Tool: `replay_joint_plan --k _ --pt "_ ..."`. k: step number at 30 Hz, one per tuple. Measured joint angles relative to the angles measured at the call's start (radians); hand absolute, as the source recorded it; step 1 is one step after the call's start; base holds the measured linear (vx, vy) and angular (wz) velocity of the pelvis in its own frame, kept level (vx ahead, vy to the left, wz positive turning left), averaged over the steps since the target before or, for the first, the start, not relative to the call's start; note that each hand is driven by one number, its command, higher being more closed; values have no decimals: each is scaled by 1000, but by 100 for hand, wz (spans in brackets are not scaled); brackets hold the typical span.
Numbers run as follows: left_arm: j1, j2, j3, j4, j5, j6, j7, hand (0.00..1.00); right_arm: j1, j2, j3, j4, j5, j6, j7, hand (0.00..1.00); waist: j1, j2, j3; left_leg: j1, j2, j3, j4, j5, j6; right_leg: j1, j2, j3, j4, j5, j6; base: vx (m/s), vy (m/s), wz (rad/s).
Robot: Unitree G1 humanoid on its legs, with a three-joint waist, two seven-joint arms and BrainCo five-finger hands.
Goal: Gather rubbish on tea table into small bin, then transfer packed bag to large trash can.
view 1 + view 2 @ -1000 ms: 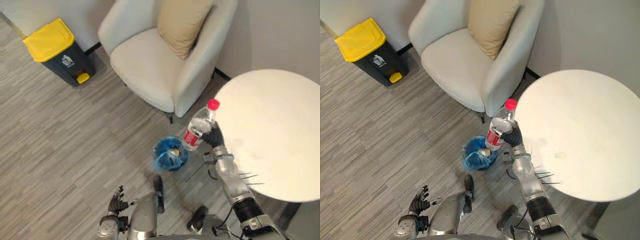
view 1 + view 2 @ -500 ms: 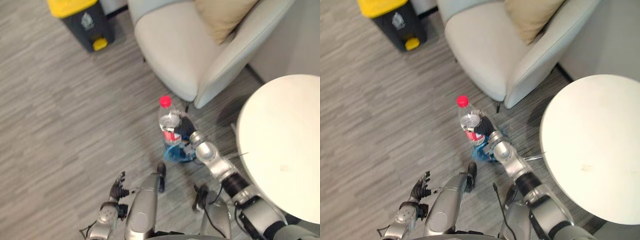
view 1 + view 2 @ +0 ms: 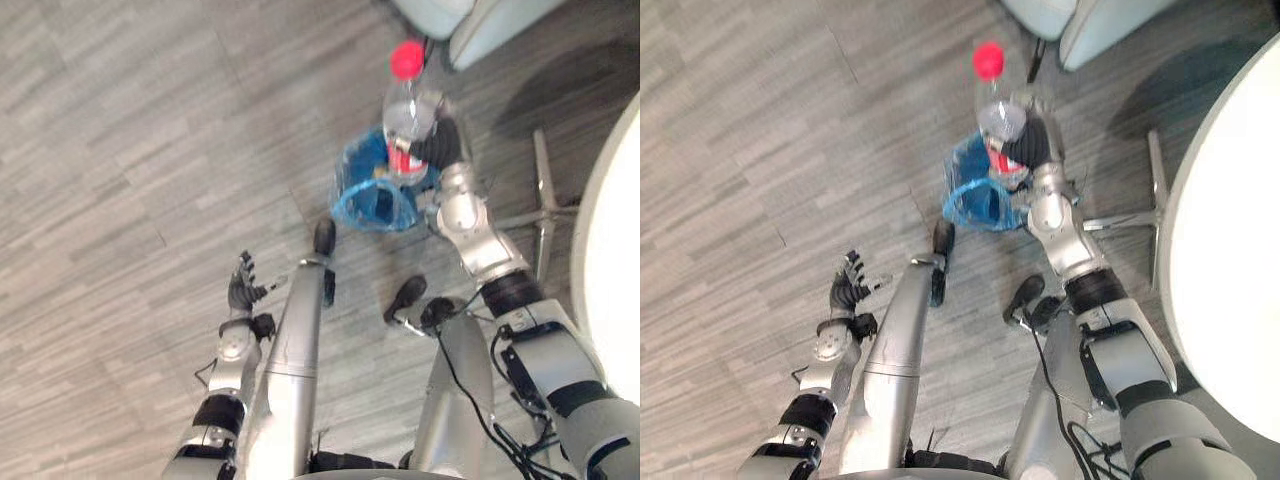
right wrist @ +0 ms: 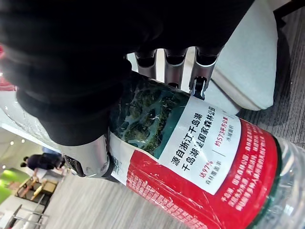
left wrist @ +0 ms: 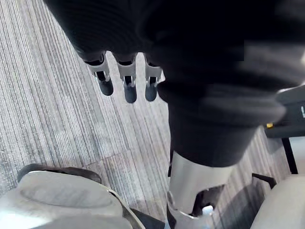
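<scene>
Two hands show. The right hand (image 3: 441, 147) is clenched round the middle of a plastic bottle (image 3: 403, 112), its fingers (image 4: 175, 64) wrapped over the label. It holds the bottle upright, base over the 1 o'clock rim of the blue-lined small bin (image 3: 365, 205). The left hand (image 3: 241, 289) hangs at the bin's 8 o'clock, fingers loosely spread, touching nothing. Grey plank floor (image 3: 130, 150) lies all round. The round white counter (image 3: 618, 250) curves in at 3 o'clock, and an armchair (image 3: 480, 20) sits at 12. The bottle is clear, with a red cap and a red-and-white label.
</scene>
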Motion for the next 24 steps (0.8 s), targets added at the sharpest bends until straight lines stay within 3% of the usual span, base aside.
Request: replay_joint_plan --k 1,12,19,24 --pt "0 0 -5 -3 -10 0 -1 0 -2 1 0 36 5 13 0 0 3 0 0 -28 -1 -2 7 8 -6 -30 -11 0 22 -6 -6 -57 -11 11" --pt "0 18 -9 -19 -32 -2 -1 0 -27 20 14 142 44 19 1 0 -7 -1 0 -109 2 -7 11 31 -24 -124 -20 -1 65 -17 0 -37 20 4" --pt "0 27 -8 -19 -32 -2 -1 0 21 21 21 -60 -6 8 -5 0 -26 -5 -2 -104 3 -11 8 35 -27 -116 -11 -6 60 -16 -2 -25 25 0" --pt "1 37 -1 -7 -26 -1 1 0 138 20 21 -187 -65 -17 -3 0 -27 -36 -19 -68 5 -17 -19 43 -33 -77 -10 -20 35 -9 -17 -25 22 1"
